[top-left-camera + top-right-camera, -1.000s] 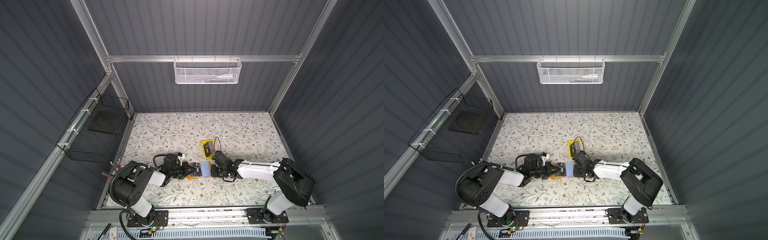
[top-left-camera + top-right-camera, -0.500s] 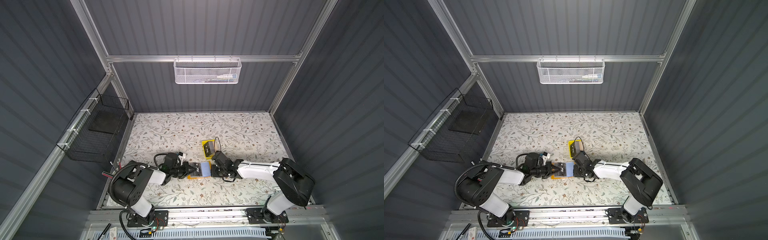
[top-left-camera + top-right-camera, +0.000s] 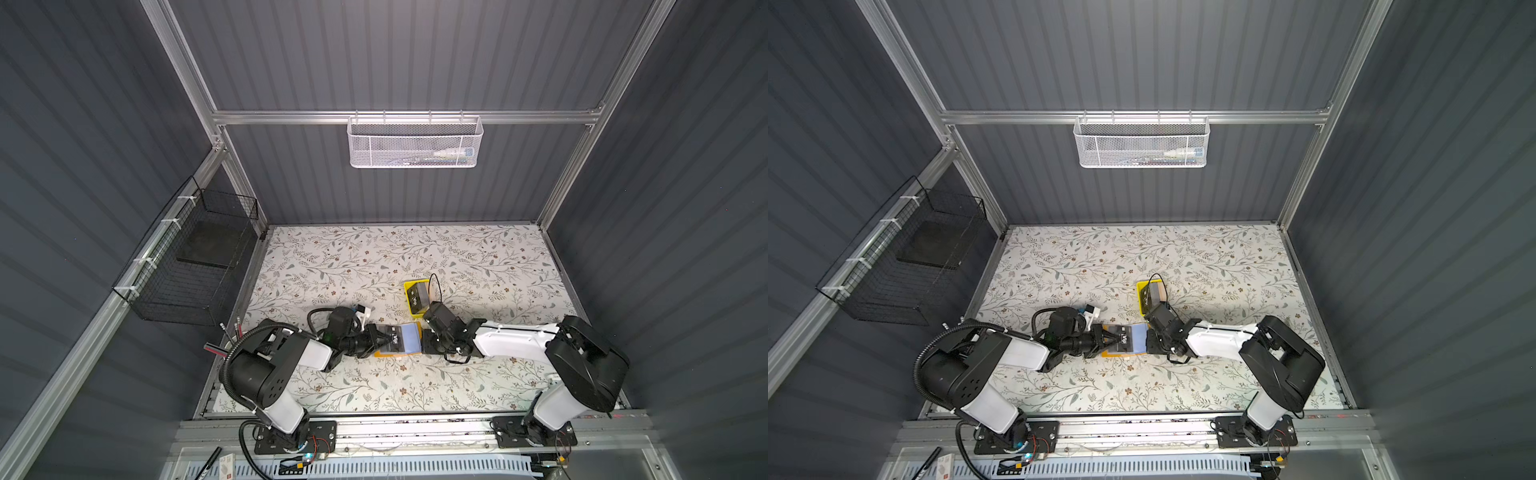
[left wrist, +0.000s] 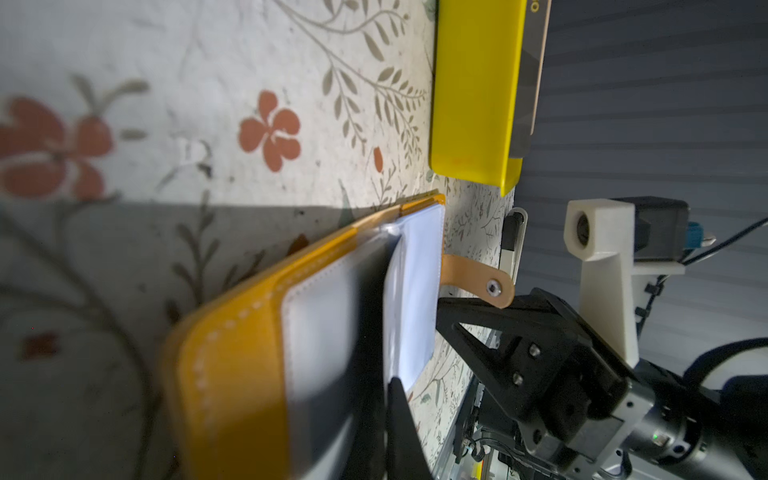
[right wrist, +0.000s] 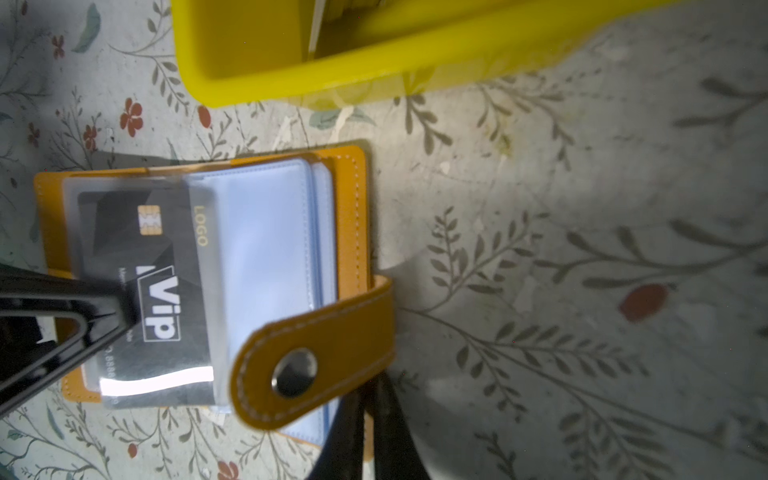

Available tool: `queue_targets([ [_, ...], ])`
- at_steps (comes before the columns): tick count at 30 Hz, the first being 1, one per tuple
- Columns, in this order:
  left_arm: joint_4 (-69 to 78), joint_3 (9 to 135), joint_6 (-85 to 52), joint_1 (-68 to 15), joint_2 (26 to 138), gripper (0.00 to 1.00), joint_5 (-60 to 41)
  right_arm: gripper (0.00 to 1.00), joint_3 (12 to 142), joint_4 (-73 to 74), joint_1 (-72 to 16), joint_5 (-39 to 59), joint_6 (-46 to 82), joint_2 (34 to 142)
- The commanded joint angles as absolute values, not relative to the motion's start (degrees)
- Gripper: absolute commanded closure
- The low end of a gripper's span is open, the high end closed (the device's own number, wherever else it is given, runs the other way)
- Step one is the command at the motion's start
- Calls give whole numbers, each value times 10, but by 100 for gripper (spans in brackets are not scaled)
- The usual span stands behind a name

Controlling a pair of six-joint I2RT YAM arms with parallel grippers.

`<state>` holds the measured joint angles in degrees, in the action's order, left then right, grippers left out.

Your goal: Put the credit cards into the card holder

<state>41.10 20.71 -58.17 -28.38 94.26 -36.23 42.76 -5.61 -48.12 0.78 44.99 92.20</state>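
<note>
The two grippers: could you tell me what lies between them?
The open card holder, bearing a VIP card, spans from left gripper to right gripper; both top views show it.

In the right wrist view the yellow tray [image 5: 266, 79] runs off the picture's edge and its contents are a blur. The small print on the black card [image 5: 166, 257] is smeared, and one corner hides under the left gripper [image 5: 120, 309]. The right gripper [image 5: 370, 428] is cut off, and the strap [image 5: 332, 345] hides whether it pinches the card holder [image 5: 353, 216]. In a top view the contents of the white basket [image 3: 413, 143] are too small to tell.
</note>
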Motion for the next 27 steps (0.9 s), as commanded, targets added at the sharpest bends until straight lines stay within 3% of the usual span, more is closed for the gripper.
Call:
queue_targets([
  [1, 449, 190, -607, -281, 965, 100, -367, 90, 422, -65, -488, 19, 455, 942],
  [13, 401, 197, -596, -282, 956, 99, -355, 90, 420, -67, -491, 15, 463, 947],
  [18, 340, 210, -579, -282, 935, 84, -346, 91, 417, -65, -492, 14, 466, 947],
  [27, 179, 251, -529, -282, 894, 70, -311, 90, 420, -69, -494, 10, 465, 951],
])
